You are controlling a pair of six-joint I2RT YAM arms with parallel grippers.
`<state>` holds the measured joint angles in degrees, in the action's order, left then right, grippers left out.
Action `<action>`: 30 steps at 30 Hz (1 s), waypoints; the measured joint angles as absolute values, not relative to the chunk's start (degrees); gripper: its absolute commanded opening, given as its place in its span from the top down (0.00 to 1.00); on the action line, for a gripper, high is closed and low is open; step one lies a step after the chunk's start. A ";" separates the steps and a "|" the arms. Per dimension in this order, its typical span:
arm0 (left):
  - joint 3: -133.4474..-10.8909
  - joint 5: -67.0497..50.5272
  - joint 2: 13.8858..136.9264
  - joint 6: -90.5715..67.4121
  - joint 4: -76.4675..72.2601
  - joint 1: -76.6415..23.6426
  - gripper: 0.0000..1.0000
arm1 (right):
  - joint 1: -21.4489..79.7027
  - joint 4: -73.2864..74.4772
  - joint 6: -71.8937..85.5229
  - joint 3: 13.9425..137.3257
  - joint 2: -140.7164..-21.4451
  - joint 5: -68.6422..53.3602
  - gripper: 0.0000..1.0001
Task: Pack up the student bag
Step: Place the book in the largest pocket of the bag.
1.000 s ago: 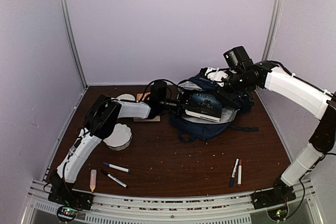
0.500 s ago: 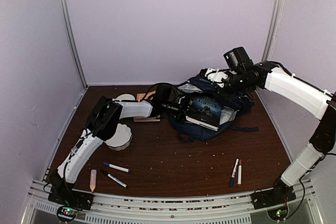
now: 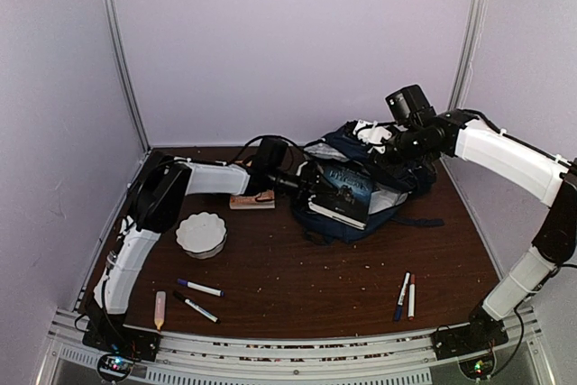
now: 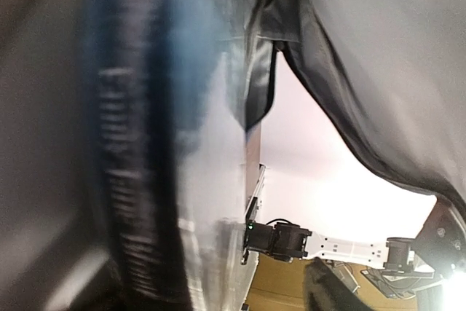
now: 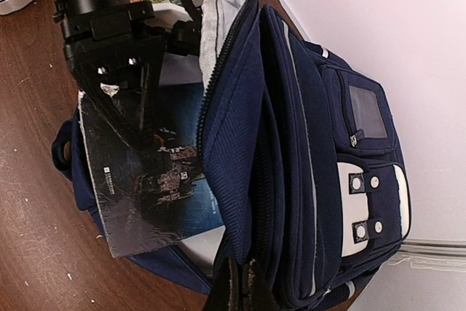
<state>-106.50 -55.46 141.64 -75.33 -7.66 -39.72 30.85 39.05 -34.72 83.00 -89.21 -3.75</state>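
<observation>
Well, start with the top view. The student bag [image 3: 356,227] lies at the back of the table [image 3: 297,268], right of centre, with its mouth turned toward the left arm. A dark-covered book [image 3: 347,191] sits slanted in that mouth, part in and part out. Your left gripper [image 3: 305,185] is at the book's left edge, but from up here you cannot tell how its jaws stand. Your right gripper [image 3: 383,158] is on the bag's upper flap, holding it lifted. A second book [image 3: 252,201] lies under the left forearm, and a white scalloped dish [image 3: 201,233] sits in front of it. Two markers [image 3: 200,288] and a pale tube [image 3: 160,309] lie near the left base, and two more pens [image 3: 406,295] lie near the right base.

Next, your left wrist view is badly blurred. You see a dark, bluish surface [image 4: 138,143] filling the left side and grey bag lining [image 4: 364,49] hanging at the upper right. The fingers are not distinguishable, so the jaw state stays unclear.

Finally, your right wrist view looks along the bag [image 5: 306,143], white buckle patches to the right. The right gripper [image 5: 237,285] is pinched together on the fabric at the opening's edge. The book [image 5: 153,172] lies under that raised edge, with the left gripper [image 5: 116,81] at its corner.
</observation>
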 measured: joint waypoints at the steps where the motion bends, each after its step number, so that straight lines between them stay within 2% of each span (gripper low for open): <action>1: -105.32 -55.18 140.53 -75.29 -7.79 -39.72 0.34 | 30.68 38.85 -34.65 82.87 -89.17 -3.92 1.00; 7: -103.59 -53.54 138.21 -72.88 -5.06 -39.72 0.38 | 29.50 37.76 -34.20 81.80 -88.77 -5.61 1.00; 13: -119.09 -41.93 140.05 -59.20 18.61 -40.12 0.36 | 28.77 37.04 -33.63 81.73 -88.73 -6.52 1.00; 16: -120.25 -37.01 139.31 -54.02 22.87 -40.36 0.34 | 28.67 36.32 -33.08 81.71 -88.71 -6.68 1.00; 25: -111.42 -31.00 136.55 -45.93 24.88 -41.04 0.28 | 28.36 36.18 -32.77 80.90 -88.71 -7.14 1.00; 30: -99.00 -32.34 128.01 -43.86 15.53 -40.56 0.25 | 27.35 35.94 -32.67 80.18 -88.66 -7.55 1.00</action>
